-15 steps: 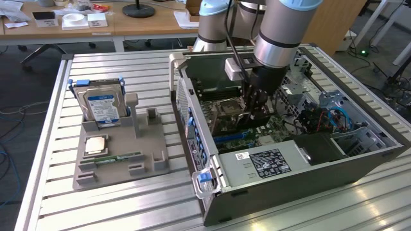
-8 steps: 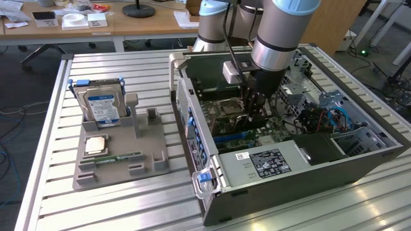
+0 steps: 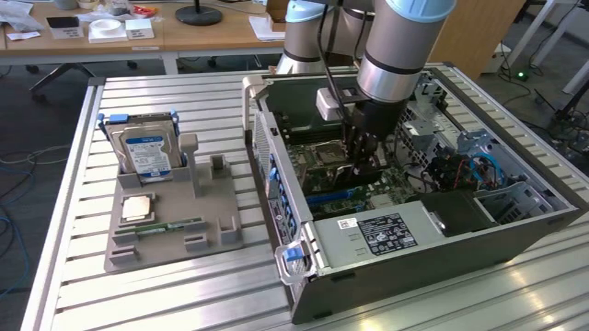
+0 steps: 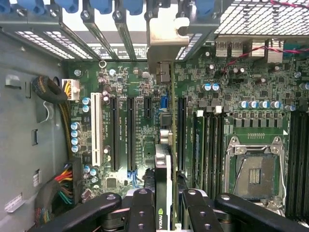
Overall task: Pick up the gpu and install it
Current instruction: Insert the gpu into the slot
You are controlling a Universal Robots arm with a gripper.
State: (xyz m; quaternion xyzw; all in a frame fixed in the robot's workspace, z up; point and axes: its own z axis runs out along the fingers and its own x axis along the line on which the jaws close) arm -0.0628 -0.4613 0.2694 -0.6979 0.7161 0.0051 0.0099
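We are seeing the end effector (image 4: 166,202) clamping the graphics card (image 4: 163,164) edge-on, faces hidden; the motherboard (image 4: 145,130) is lying beyond it, case walls (image 3: 442,269) enclosing both.

Legible markings: one.

- The gpu (image 4: 162,193) bears a small green-and-white Nvidia eye logo on the edge facing the wrist camera.
- In the exterior view, the print is not legible on the black label of the power supply (image 3: 382,233), at 7 o'clock in the computer case (image 3: 414,276).
- The print on the blue-white label of the hard drive (image 3: 147,155), at 9 o'clock from the case, is also not legible.
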